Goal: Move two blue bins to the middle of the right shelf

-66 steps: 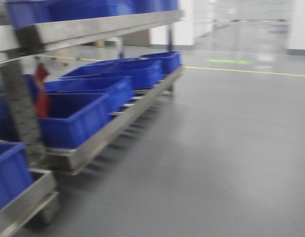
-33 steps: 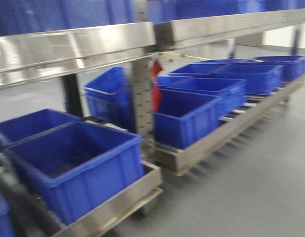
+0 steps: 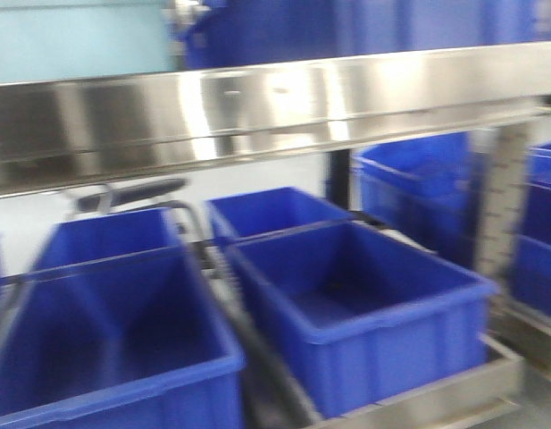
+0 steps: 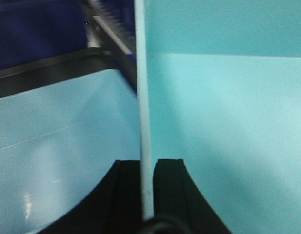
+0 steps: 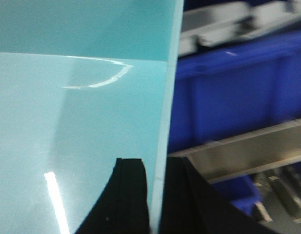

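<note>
The left gripper (image 4: 148,168) is clamped on the upright edge of a thin pale turquoise wall (image 4: 223,122), one black finger on each side, and a dark blue bin (image 4: 38,29) lies beyond it to the upper left. The right gripper (image 5: 157,170) is clamped the same way on a turquoise panel (image 5: 82,122) (whether both arms hold one container cannot be told). More blue bins (image 5: 228,97) stand on a steel shelf (image 5: 238,151) just past it to the right.
</note>
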Tool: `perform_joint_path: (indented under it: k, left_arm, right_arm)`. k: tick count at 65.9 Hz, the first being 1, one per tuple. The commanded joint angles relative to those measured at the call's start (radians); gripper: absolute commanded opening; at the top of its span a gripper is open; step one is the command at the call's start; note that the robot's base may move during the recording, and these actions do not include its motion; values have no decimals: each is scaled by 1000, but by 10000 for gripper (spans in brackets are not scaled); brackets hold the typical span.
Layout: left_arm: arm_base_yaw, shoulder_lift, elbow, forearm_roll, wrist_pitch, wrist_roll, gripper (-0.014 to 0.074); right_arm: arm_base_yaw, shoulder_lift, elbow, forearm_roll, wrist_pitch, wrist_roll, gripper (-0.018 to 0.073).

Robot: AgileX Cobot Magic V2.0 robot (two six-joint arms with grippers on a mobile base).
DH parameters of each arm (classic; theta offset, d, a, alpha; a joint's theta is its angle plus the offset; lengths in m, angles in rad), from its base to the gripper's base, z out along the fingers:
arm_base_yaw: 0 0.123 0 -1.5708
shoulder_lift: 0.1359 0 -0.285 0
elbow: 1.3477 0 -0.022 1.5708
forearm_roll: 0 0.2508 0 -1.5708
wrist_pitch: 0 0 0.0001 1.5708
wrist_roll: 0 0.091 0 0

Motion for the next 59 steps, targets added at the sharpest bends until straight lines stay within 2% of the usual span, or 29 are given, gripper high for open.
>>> perform_joint_path:
  k: [1,59]
  left_arm:
    - [-6,-12,-12,24,-35,9,-111]
    - [-6,-12,-12,24,-35,9,-111]
  right_arm:
    - [2,-11,-12,-2,-47,-17,-162]
    - [2,-11,-12,-2,-47,-17,-162]
